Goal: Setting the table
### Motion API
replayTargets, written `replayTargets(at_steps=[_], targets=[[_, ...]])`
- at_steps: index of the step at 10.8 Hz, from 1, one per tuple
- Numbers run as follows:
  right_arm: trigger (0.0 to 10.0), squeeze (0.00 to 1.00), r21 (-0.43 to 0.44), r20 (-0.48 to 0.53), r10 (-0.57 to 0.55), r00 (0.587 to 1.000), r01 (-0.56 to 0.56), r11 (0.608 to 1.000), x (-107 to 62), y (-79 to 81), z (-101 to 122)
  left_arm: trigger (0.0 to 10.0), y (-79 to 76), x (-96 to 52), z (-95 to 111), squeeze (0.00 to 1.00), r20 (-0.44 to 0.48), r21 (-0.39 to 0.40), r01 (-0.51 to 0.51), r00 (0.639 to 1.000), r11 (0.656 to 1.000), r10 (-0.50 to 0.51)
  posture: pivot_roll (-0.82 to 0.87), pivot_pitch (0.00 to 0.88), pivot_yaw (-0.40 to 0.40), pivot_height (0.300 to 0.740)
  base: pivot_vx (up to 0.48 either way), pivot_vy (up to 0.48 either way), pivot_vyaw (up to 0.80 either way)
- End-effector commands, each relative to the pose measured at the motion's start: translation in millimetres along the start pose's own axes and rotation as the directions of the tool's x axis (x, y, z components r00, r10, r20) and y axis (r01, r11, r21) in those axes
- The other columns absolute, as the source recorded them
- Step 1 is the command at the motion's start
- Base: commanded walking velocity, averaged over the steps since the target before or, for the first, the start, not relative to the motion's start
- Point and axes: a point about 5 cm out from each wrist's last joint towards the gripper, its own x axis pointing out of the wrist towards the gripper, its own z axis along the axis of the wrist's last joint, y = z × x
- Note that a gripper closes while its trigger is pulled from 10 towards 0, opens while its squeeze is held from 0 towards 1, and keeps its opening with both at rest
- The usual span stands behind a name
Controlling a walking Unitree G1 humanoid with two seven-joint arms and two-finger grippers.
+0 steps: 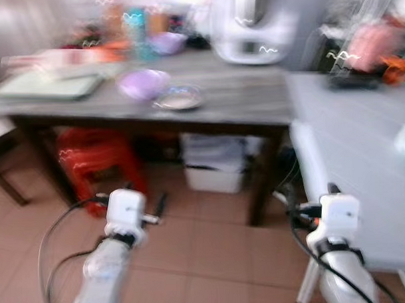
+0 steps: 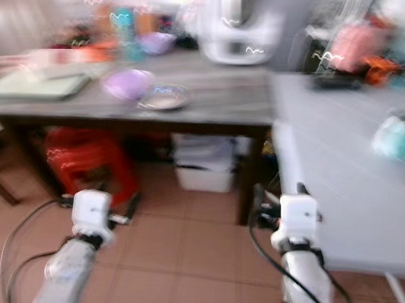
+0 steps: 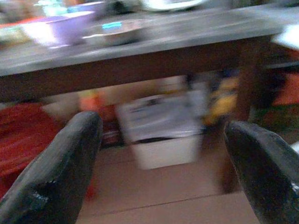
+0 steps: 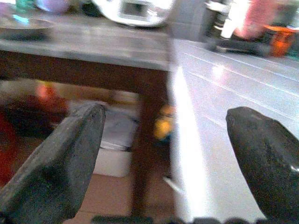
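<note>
A dark wooden table (image 1: 240,100) spans the far side, a pale table (image 1: 362,159) on the right. Near the dark table's front edge sit a lilac bowl (image 1: 143,84) and, just right of it, a shallow metal dish (image 1: 179,98). Both probably handle light, stiff and slippery; rims look the best hold. The left gripper (image 3: 161,154) and right gripper (image 4: 163,158) are spread wide, holding nothing, low before the tables.
</note>
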Motion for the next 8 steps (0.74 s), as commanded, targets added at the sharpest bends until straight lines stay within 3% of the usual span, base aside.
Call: replayTargets(at_steps=[1,8], targets=[[10.0,0.00,0.012,0.021,0.012,1.000,-0.013,1.000,1.8,4.5,4.5,10.0,9.7,-3.0,0.8,0.00,-0.006,0.025,-0.019,1.000,1.000,0.019,0.09,0.000,0.041,0.740,0.000,-0.300,0.00],[10.0,0.00,-0.011,0.029,0.025,0.999,-0.025,1.000,6.7,4.4,6.4,10.0,9.4,1.0,7.4,0.00,0.003,0.028,-0.017,1.000,0.999,0.016,0.10,0.000,0.046,0.740,0.000,-0.300,0.00]])
